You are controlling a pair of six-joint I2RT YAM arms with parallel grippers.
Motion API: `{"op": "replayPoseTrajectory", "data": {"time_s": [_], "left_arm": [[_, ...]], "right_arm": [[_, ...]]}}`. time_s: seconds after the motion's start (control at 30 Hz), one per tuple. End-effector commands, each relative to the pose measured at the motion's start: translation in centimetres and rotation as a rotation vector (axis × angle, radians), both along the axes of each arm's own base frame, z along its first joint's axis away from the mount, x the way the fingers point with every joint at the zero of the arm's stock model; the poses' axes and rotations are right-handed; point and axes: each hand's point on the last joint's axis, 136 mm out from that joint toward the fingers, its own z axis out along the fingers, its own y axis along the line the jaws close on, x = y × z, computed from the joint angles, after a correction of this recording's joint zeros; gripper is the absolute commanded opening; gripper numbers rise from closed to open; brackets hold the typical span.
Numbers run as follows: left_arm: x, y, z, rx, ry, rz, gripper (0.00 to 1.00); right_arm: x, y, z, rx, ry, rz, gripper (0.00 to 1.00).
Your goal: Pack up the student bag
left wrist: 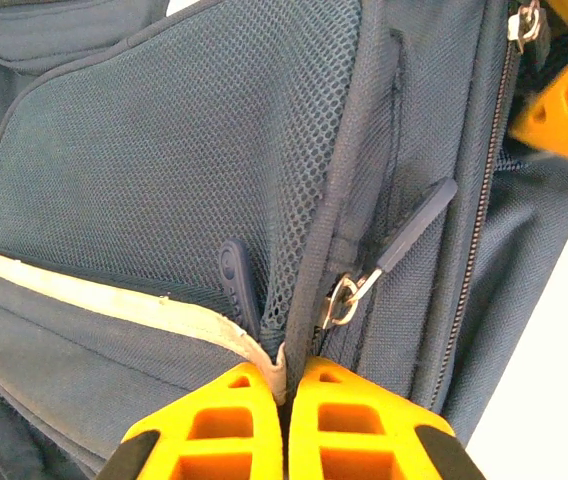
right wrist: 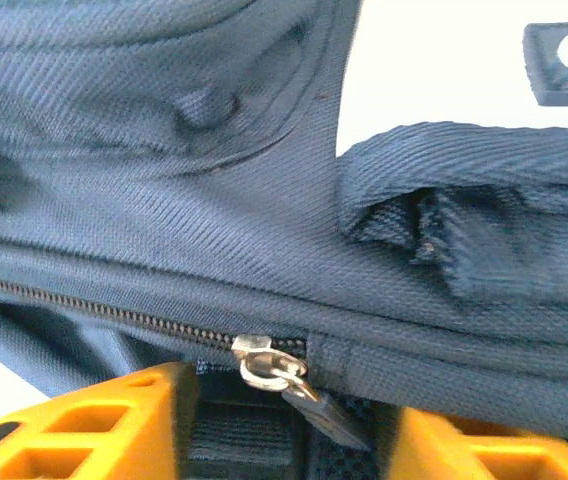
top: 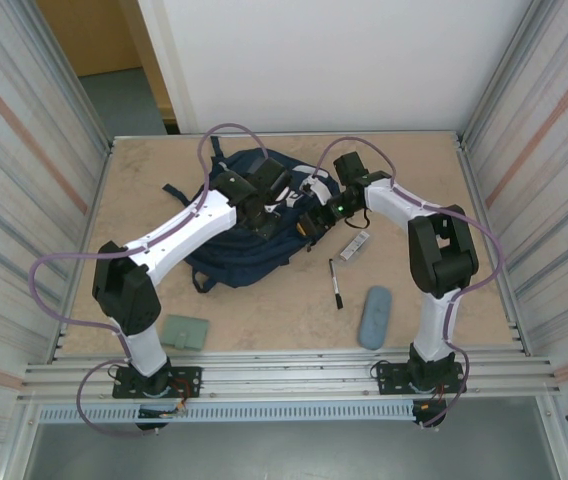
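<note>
Orange fingers (left wrist: 224,425) of the left claw (left wrist: 286,372) are closest to the left wrist camera. They are pressed together and pinch a fold of fabric at a seam of the student bag (left wrist: 434,120), at the place where the light stripe (left wrist: 94,295) ends. Just above this grip a metal zip ring (left wrist: 344,297) with a dark pull tab hangs beside the mesh pocket (left wrist: 164,150). In the right wrist view the right claw (right wrist: 289,430) is spread, with one orange finger on each side of a silver zip slider (right wrist: 264,362) at the end of a closed zip on the bag (right wrist: 164,180). I cannot see the fingers touch the slider. From above, the navy bag (top: 234,255) lies flat on the tabletop (top: 464,200), about in the middle and a little toward the far side. The left claw (top: 264,222) and the right claw (top: 311,225) are both low over its right part, close to each other. To the right of the bag lie a small striped oblong thing (top: 355,245) and a black pen (top: 335,284). Nearer to the front edge is a grey-blue pencil case (top: 373,317). A green wallet (top: 185,331) lies beside the left arm's base, apart from the bag.
</note>
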Motion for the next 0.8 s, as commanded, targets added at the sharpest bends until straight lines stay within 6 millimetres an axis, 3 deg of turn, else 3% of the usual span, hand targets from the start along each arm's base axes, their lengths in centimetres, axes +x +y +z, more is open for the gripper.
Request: {"op": "replayPoseTrajectory", "data": {"time_s": [0.0, 0.2, 0.37, 0.5, 0.77], "left_arm": [[1.0, -1.1, 4.9, -0.091, -0.123, -0.046, 0.00], [1.5, -1.3, 4.0, -0.084, -0.115, -0.038, 0.00], [1.8, -1.2, 3.4, -0.075, -0.102, -0.018, 0.00], [2.0, -1.2, 3.1, -0.087, -0.099, -0.008, 0.00], [2.2, -1.8, 2.9, -0.140, -0.065, 0.004, 0.00]], "right_arm": [[-0.6, 0.5, 0.7, 0.039, 0.014, 0.051, 0.32], [-1.6, 0.3, 1.7, 0.028, 0.009, 0.042, 0.18], [-3.0, -0.2, 1.7, -0.020, -0.005, 0.026, 0.16], [-3.8, -0.5, 1.6, -0.075, -0.008, 0.032, 0.08], [-5.4, 0.3, 1.9, -0.085, -0.015, 0.070, 0.01]]}}
